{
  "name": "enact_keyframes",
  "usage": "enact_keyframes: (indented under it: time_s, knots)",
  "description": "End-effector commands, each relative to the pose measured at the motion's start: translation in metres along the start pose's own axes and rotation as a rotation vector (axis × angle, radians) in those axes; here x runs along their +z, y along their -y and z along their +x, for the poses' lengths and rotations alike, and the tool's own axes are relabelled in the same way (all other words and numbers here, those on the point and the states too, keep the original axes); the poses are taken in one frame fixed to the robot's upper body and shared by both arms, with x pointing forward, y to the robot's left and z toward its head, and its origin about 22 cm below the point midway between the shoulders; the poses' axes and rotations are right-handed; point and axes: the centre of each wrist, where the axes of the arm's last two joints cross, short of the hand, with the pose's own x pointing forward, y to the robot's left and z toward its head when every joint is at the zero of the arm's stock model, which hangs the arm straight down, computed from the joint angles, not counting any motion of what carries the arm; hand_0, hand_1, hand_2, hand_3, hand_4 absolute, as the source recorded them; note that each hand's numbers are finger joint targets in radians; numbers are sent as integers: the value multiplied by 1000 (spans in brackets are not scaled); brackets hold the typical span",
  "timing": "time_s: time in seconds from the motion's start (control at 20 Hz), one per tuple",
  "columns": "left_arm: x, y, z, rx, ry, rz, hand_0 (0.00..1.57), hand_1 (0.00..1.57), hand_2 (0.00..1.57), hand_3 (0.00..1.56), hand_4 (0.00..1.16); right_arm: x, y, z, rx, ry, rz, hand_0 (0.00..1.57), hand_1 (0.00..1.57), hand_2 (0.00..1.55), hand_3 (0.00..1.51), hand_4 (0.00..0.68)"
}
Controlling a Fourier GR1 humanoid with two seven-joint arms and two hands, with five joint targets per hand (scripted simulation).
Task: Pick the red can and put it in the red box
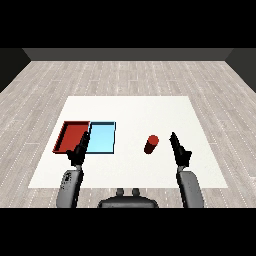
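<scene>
The red can (151, 144) stands on the white table right of centre. My right hand (179, 148) is just to the can's right, apart from it, with straight fingers pointing forward. The red tray (66, 135) lies at the left of the table, with the light blue tray (102, 138) beside it on its right. My left hand (80, 148) hovers over the seam between the two trays near their front edge, its fingers straight and holding nothing.
The white table (130, 110) sits on a grey wood-plank floor. Both grey forearms rise from the table's front edge, the left (70, 186) and the right (190, 187).
</scene>
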Motion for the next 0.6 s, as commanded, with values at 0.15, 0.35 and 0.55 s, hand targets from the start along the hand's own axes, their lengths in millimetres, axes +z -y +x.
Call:
enact_keyframes:
  time_s: [0.15,0.35,0.55]
  knots:
    - [-2,-2,2,-33,-3,-12,0,0,0,0,0,21,74,-3,-31,20,-10,0,0,0,0,0]
    - [-11,9,40,60,407,3,0,0,0,0,0,21,77,14,-125,297,37,0,0,0,0,0]
    - [3,-5,25,60,440,15,0,0,0,0,0,27,125,5,-161,336,57,0,0,0,0,0]
